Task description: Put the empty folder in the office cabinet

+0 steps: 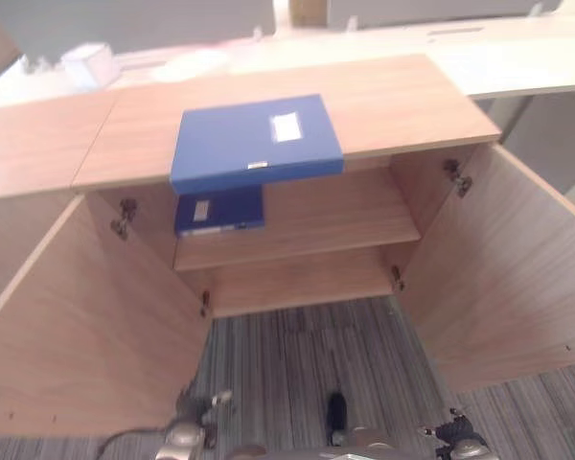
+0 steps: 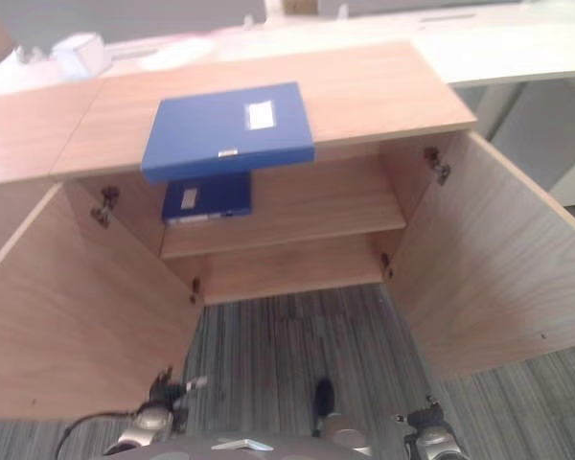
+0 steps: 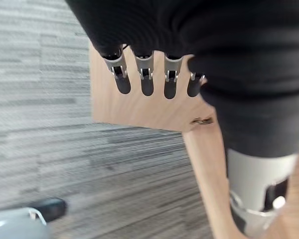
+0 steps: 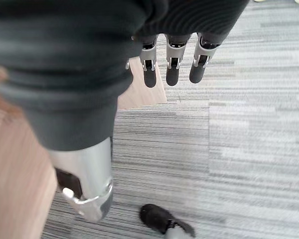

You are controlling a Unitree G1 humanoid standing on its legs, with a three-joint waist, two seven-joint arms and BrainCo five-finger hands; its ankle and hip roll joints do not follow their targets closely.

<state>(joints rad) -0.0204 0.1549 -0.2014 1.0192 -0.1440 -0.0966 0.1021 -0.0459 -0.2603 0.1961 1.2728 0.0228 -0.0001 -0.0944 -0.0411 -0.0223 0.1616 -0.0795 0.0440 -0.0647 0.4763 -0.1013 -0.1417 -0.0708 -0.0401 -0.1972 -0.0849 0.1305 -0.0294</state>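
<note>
Lying flat on the cabinet top (image 1: 383,96), the blue folder (image 1: 256,142) sits at about 11 o'clock from the centre of the left eye view, its near edge jutting out past the front lip of the top and hanging over the open compartment. A white label (image 1: 286,126) shows on its cover, the print too small to make out. Directly beneath the overhang, a second, darker blue folder (image 1: 219,211) lies on the upper shelf (image 1: 345,216) toward the shelf's 9 o'clock end; its far part is hidden by the folder above. The lower shelf (image 1: 307,280) is partly masked by the upper one. Both cabinet doors stand swung wide, the left door (image 1: 86,326) reaching toward 8 o'clock and the right door (image 1: 508,268) toward 4 o'clock, each cut off by the frame edge. A pale box-like object (image 1: 88,63) at 10 o'clock on the white desk (image 1: 517,57) behind is too blurred to identify.

The left hand (image 3: 154,64) hangs over the grey striped carpet (image 3: 89,169) beside the left door's edge, fingers (image 3: 147,82) straight and relaxed, holding nothing; its thumb is hard to tell apart from the dark cover. The right hand (image 4: 174,45) hangs likewise over the carpet, fingers (image 4: 172,69) loose and empty, with a corner of the right door behind them.
</note>
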